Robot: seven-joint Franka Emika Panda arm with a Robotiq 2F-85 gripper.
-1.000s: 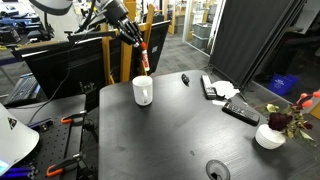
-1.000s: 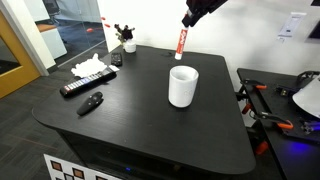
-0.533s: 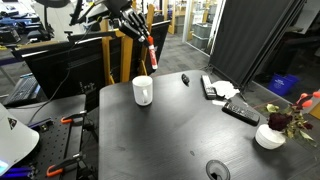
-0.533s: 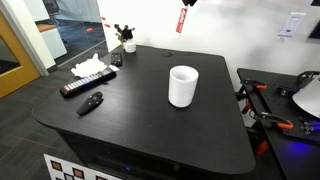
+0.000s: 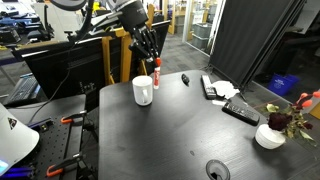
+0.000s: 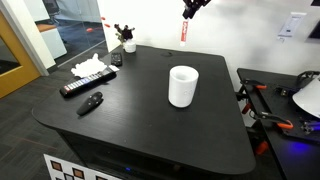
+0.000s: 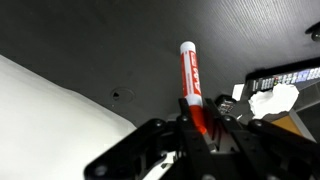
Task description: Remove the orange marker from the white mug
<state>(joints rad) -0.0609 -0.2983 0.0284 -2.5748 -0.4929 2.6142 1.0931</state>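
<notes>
Open tabletop (image 6: 130,112) all around white mug (image 6: 183,86)

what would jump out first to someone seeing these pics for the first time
First, the orange marker, gripped at its top end by the tool and hanging roughly upright in the air above the black table. Next, the white mug, standing alone mid-table with nothing sticking out of it. A white bowl with dark red flowers sits near one table edge in an exterior view.

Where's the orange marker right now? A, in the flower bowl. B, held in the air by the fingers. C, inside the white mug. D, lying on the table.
B: the fingers grip the marker in the air, clear of the mug.
</notes>
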